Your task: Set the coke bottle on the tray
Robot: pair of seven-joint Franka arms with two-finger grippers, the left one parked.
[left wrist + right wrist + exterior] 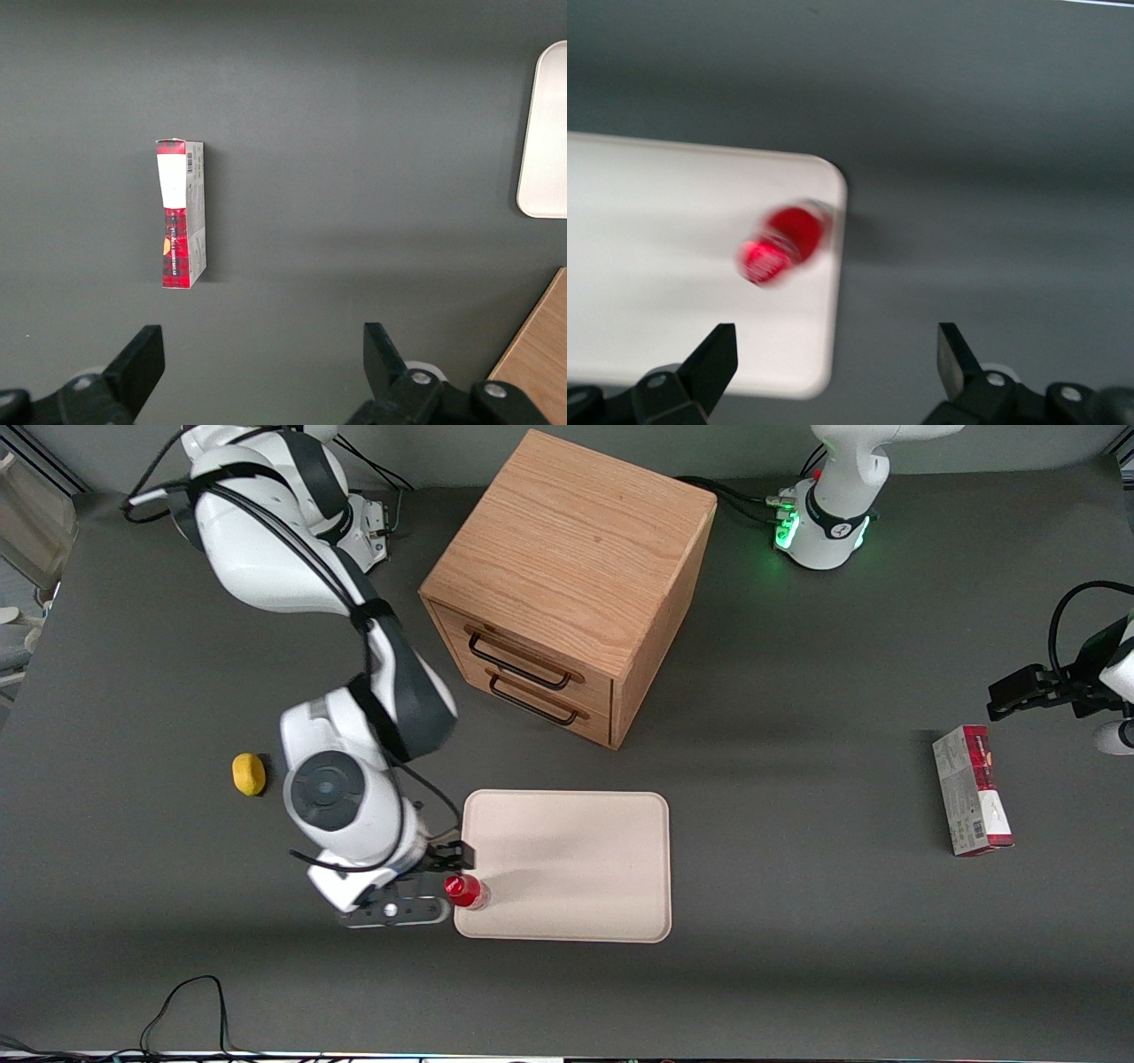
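The coke bottle (466, 891), with red cap and red label, stands upright on the cream tray (576, 859), in the tray corner nearest the front camera at the working arm's end. My right gripper (447, 861) hovers over that tray corner, just beside the bottle. It is open and holds nothing. In the right wrist view the bottle (784, 241) shows from above on the tray (647, 230). It stands apart from the gripper (837, 354), whose two fingers are spread wide over the tray's corner and the bare table.
A wooden drawer cabinet (567, 576) stands farther from the front camera than the tray. A yellow lemon (249, 773) lies beside the working arm. A red-and-grey carton (972, 790) lies toward the parked arm's end and shows in the left wrist view (182, 212).
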